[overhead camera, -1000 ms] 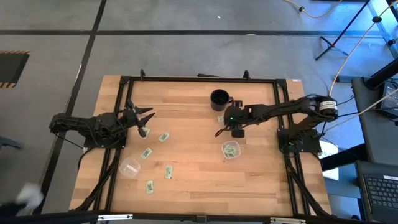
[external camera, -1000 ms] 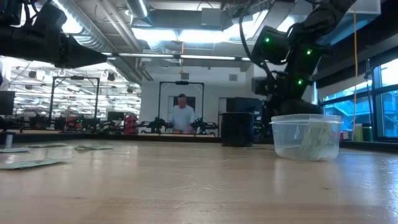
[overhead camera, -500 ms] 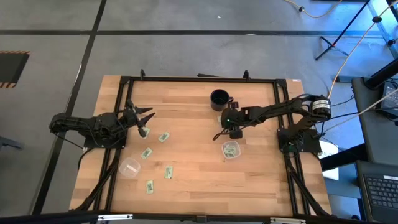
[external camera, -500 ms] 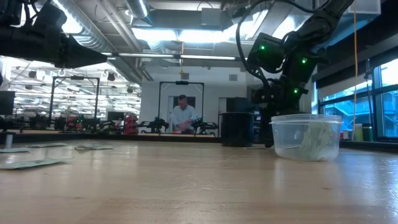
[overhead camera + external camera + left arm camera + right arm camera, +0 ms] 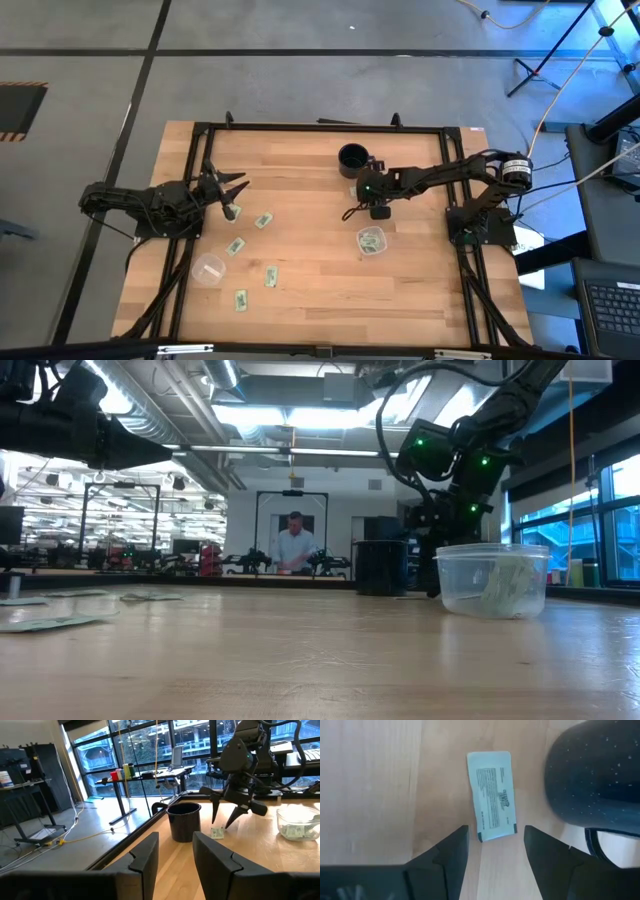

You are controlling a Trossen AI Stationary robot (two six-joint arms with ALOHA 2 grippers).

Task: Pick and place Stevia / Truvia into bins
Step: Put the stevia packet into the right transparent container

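A pale sachet (image 5: pixel 492 802) lies flat on the wood beside the black mug (image 5: pixel 595 770), and shows small in the high view (image 5: pixel 355 191). My right gripper (image 5: pixel 494 832) hovers open above the sachet's near end, fingers pointing down, as the left wrist view shows (image 5: pixel 225 817). It touches nothing. More sachets lie flat left of centre (image 5: pixel 263 221) (image 5: pixel 236 246) (image 5: pixel 270 276). One clear cup (image 5: pixel 371 241) holds several sachets; the other cup (image 5: pixel 208 268) stands on the left. My left gripper (image 5: pixel 232 195) waits open above the table's left side.
The black mug (image 5: pixel 352 158) stands close beside the right gripper, toward the far edge. The filled cup (image 5: pixel 493 580) sits just nearer than that gripper. A black frame (image 5: pixel 300 128) runs around the tabletop. A person (image 5: pixel 293 545) stands far off in the room behind.
My right gripper has hardly moved above the sachet beside the mug. The left arm and the sachets have stayed put.
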